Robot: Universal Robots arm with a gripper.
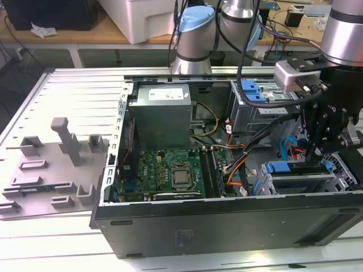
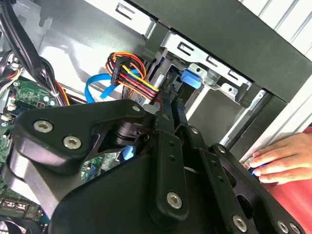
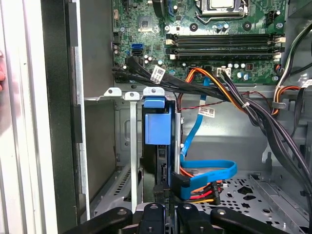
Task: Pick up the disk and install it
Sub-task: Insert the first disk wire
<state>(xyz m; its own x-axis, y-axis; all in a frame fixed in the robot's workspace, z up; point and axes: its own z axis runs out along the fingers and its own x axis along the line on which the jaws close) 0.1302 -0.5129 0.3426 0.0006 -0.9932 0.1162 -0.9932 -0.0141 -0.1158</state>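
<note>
Gripper narrow, clamped on disk, edge-on in drive cage w/in PC case.

**Robot arm and end tool**

Silver-grey cylindrical metal arm with pale blue round joint caps and black cables. A light grey metal wrist block. A matte black gripper built of jointed linkage bars, fastened by silver socket-head screws.

Open computer case is laid on its side; motherboard and power supply are exposed. Grey fixture tray is noted just beside it, at the exterior view's left.
</note>
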